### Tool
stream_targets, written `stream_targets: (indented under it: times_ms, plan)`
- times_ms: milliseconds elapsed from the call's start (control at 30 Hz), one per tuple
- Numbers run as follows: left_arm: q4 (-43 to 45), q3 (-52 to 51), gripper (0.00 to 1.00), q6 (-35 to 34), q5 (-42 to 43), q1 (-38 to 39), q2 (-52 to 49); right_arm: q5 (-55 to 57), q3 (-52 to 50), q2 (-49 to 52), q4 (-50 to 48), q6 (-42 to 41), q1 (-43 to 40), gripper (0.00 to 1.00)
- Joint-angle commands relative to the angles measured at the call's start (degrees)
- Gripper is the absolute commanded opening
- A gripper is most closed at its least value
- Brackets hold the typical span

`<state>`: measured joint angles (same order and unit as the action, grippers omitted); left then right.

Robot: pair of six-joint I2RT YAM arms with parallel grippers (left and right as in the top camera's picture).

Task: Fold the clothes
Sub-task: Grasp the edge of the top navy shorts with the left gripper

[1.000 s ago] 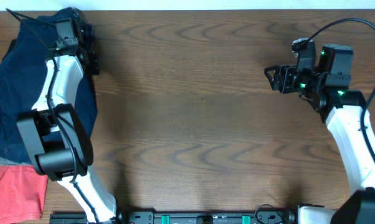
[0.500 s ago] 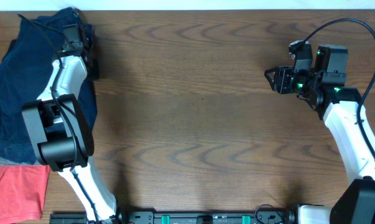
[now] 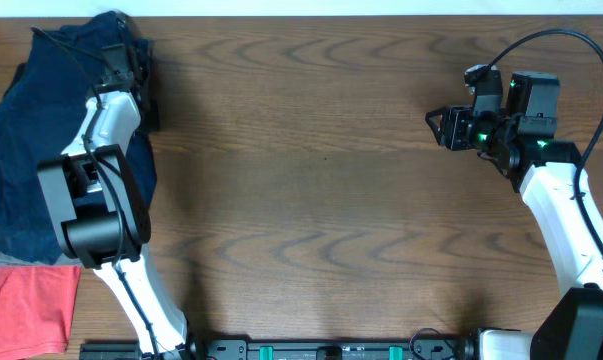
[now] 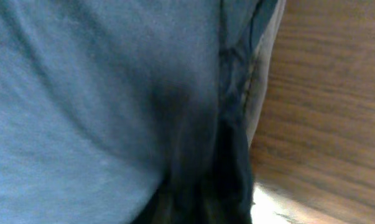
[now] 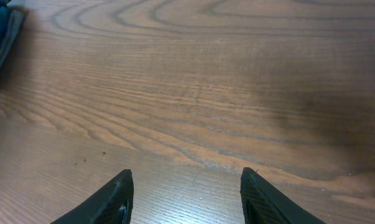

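The clothes [image 3: 41, 100], dark navy shorts, lie heaped at the table's far left corner. My left gripper [image 3: 121, 58] is down on the heap's right edge near the back. In the left wrist view cloth fills most of the picture. Dark navy folds [image 4: 231, 155] run together into a bunch at the bottom where the jaws sit, so the gripper is shut on the clothes; its fingers are hidden by cloth. My right gripper [image 3: 437, 126] hangs over bare wood at the far right. It stands open [image 5: 187, 180] with nothing between its fingers [image 5: 115, 199].
A coral-red garment [image 3: 21, 310] lies at the front left, below the blue heap. Paler blue cloth [image 4: 81, 93] spreads to the left of the dark bunch. The wooden table [image 3: 311, 180] stretches between the two arms, and the left arm's white link lies over the heap.
The left gripper has pressed into the cloth at the heap's right edge and closed. The right arm shifted slightly at first, then stayed still.
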<state>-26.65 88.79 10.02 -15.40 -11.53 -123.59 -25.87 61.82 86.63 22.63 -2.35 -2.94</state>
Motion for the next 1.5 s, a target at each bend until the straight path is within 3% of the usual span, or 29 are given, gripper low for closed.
stream_targets:
  times_ms: [0, 400, 600, 800, 933, 1000, 1033, 1100, 1200, 1333, 1467]
  plan:
    - [-0.17, 0.44, 0.06, -0.24, -0.59, -0.28, 0.22, 0.20, 1.07, 0.39, -0.17, 0.24, 1.25, 0.54]
    - [-1.40, 0.50, 0.06, -4.96, 0.79, 4.00, 18.82, 0.17, 1.07, 0.37, -1.88, 0.04, 1.22, 0.53]
    - [-2.64, 0.48, 0.06, -8.15, 13.51, 12.02, 28.55, -0.13, 1.07, -1.53, -0.66, -5.60, -0.87, 0.47]
    - [-1.90, 0.46, 0.06, -14.67, 27.87, 23.58, 27.36, -3.56, 1.07, -8.81, 4.22, -5.99, -6.29, 0.46]
    - [-2.71, 0.46, 0.06, -14.43, 16.65, 29.42, 23.82, -3.54, 1.09, -12.72, 8.87, -5.05, -8.52, 0.49]
    - [-3.78, 0.46, 0.06, -14.38, 10.40, 29.83, 22.71, -3.52, 1.07, -13.31, 10.82, -3.48, -8.61, 0.57]
    - [-4.17, 0.46, 0.10, -14.36, 8.20, 29.68, 22.38, -3.54, 1.07, -13.29, 11.54, -3.13, -8.61, 0.59]
    - [-4.52, 0.46, 0.40, -13.22, 4.13, 28.50, 21.90, -3.52, 1.07, -12.85, 12.61, -2.91, -8.55, 0.64]
    - [-3.93, 0.46, 0.64, -10.34, 1.97, 25.70, 21.27, -3.52, 1.07, -12.00, 13.16, -2.71, -8.24, 0.72]
    - [-3.23, 0.46, 0.74, -9.62, 1.81, 19.56, 19.04, -3.52, 1.07, -10.71, 13.14, -2.03, -7.15, 0.76]
    - [-1.97, 0.46, 0.77, -9.62, 1.86, 13.31, 14.75, -3.48, 1.07, -9.31, 12.98, -0.72, -5.53, 0.77]
